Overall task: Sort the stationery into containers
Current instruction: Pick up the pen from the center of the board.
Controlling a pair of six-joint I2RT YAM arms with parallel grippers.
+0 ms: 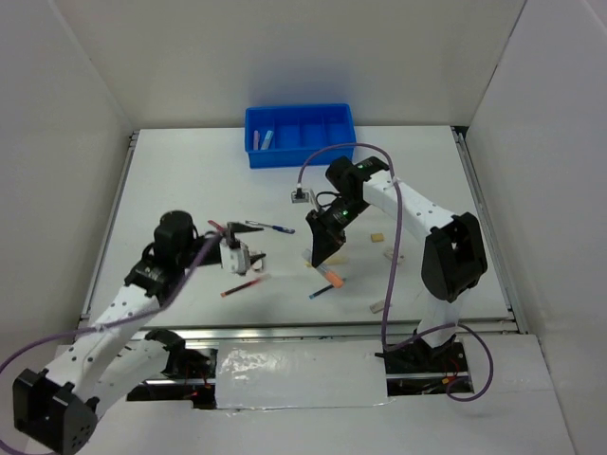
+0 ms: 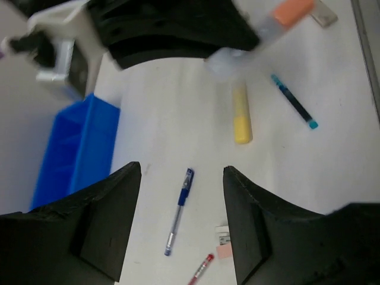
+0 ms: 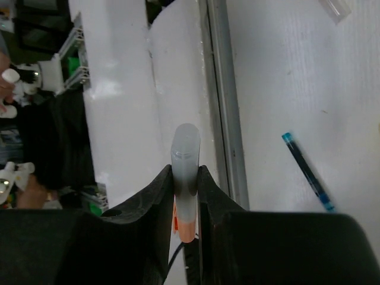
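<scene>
Well nearer us than the blue tray (image 1: 299, 156), our right hand (image 3: 185, 178) is clamped on the orange-tipped marker (image 3: 185, 148). Our left hand (image 2: 181, 171) gapes wide and empty above the blue pen (image 2: 180, 209) on the worktop (image 2: 166, 119), also short of the tray.

We see bright, even, diffuse light on the white table (image 1: 190, 190) from above, with only faint soft shadows. From the left wrist, the orange-tipped marker (image 2: 285, 13) at one o'clock is blurred, while the blue pen (image 2: 180, 211) at six is sharp. From the right wrist, glare whitens the glossy surface at ten o'clock.
</scene>
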